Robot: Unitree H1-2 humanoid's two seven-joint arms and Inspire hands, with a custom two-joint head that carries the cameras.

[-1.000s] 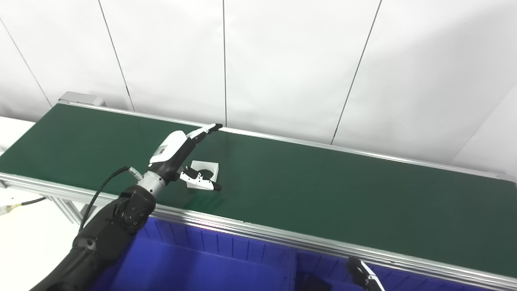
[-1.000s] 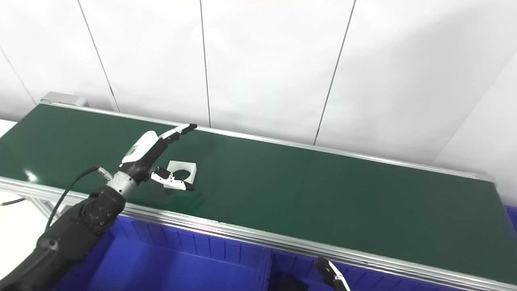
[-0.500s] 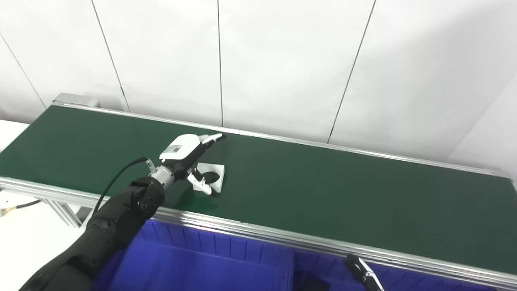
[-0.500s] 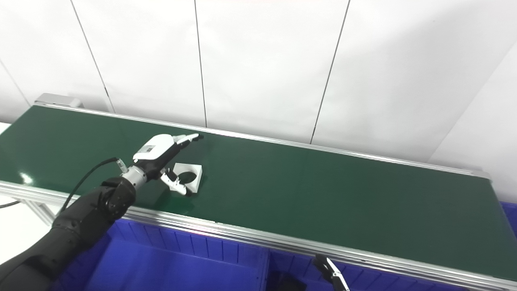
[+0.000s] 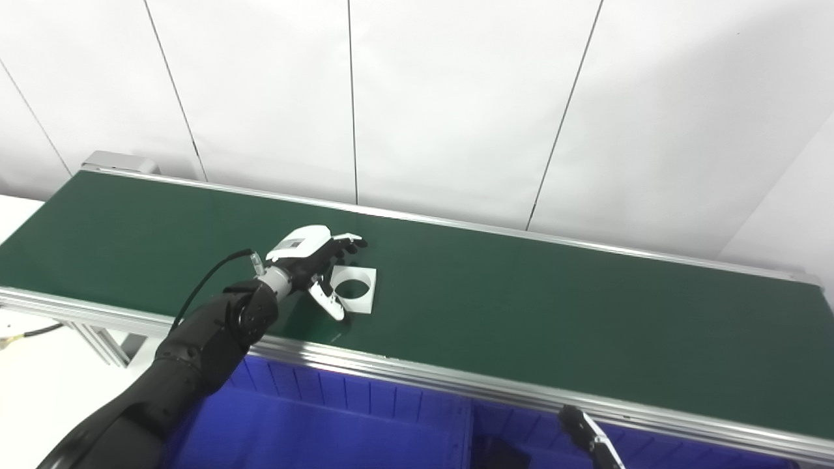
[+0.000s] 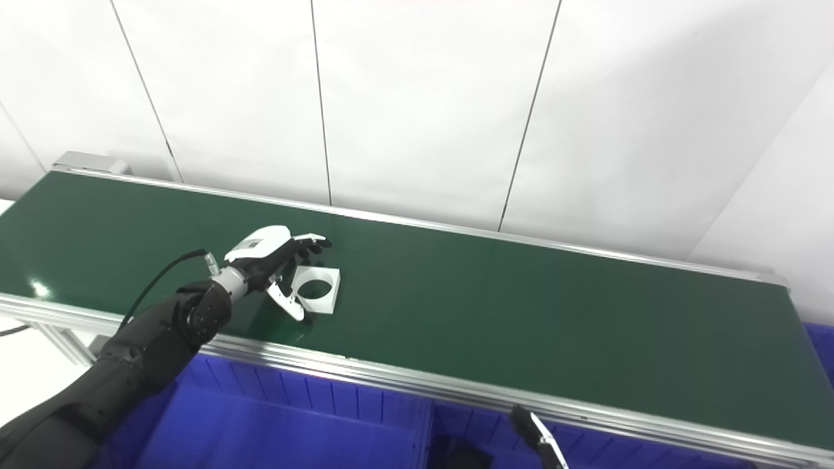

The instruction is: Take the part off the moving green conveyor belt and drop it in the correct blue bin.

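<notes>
A: Since a sec ago the left hand [image 5: 313, 251] has dropped lower over the belt, and the part [image 5: 353, 288] has ridden a bit further right. Camera shifted a touch too, so hard to say how much.

B: Holding it yet?

A: No. Fingers [image 5: 348, 241] are spread, reaching over the part's far-left corner; the thumb [image 5: 328, 302] hangs down on the near-left side. Part sits between them, flat on the green conveyor belt [image 5: 554, 319], close to the near edge. Can't tell if anything's touching it.

B: What's it like to grab?

A: White square block w/ a big round hole thru the middle. Looks like rigid plastic, light, thick. Prob. smooth, so it could skate on the belt if nudged sideways. I'd pinch across two opposite edges, thumb near side, fingers far side, or hook one finger thru the hole. The tips must get down beside it.

B: And further right?

A: Blue bin [image 5: 339, 430] runs below the belt's near rail, w/ a divider. Right hand [image 5: 589, 438] only just pokes in at the bottom, can't tell if it's spread or curled.
</notes>
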